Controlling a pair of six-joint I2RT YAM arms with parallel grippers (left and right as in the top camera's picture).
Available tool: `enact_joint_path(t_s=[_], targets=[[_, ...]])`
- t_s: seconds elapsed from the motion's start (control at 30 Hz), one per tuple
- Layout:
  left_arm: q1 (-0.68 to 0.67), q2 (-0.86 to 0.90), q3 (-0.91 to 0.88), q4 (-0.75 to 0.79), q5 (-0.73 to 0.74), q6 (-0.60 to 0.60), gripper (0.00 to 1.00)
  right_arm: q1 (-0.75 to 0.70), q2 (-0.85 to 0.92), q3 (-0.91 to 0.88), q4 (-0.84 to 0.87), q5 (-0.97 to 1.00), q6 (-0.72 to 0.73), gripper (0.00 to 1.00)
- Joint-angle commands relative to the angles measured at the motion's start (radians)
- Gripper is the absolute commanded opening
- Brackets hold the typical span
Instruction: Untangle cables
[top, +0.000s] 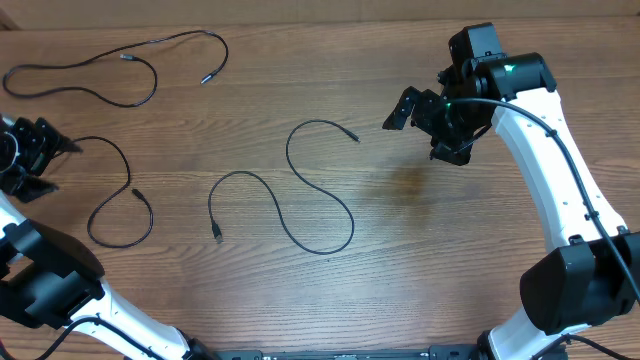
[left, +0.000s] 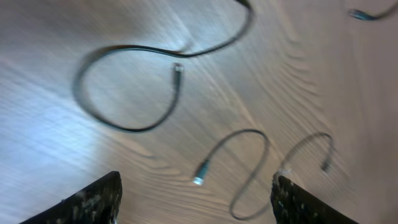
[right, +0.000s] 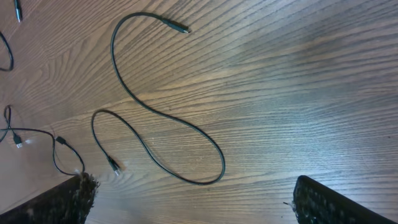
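Observation:
Three thin black cables lie apart on the wooden table. One long cable (top: 205, 77) loops at the far left. A second cable (top: 135, 192) curls at the left, beside my left gripper (top: 52, 160), which is open and empty. The third, an S-shaped cable (top: 287, 148), lies in the middle. My right gripper (top: 425, 130) is open and empty, raised to the right of that cable's far plug. The left wrist view shows my left gripper (left: 196, 186) above the curled cable (left: 177, 70) and the S-shaped cable (left: 249, 132). The right wrist view shows my right gripper (right: 193, 186) above the S-shaped cable (right: 155, 112).
The wooden table (top: 450, 250) carries nothing besides the cables. Both arm bases stand at the near edge, left (top: 50, 280) and right (top: 580, 290).

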Motion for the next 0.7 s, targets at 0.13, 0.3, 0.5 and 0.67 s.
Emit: enact_joint_path(t_s=[0.13, 0.3, 0.5, 0.67], targets=[[-0.004, -0.018, -0.073, 0.011, -0.513, -0.246, 0.78, -0.001, -0.011, 0.016, 0.003, 0.002, -0.005, 1.0], [-0.007, -0.018, -0.195, 0.1, -0.512, -0.246, 0.76, -0.001, -0.011, 0.016, 0.003, 0.002, -0.005, 1.0], [-0.006, -0.017, -0.439, 0.351, -0.407, -0.115, 0.72, -0.001, -0.011, 0.016, 0.002, 0.002, -0.005, 1.0], [-0.006, -0.017, -0.573, 0.479, -0.309, 0.039, 0.71, -0.001, -0.011, 0.016, 0.003, 0.002, -0.005, 1.0]])
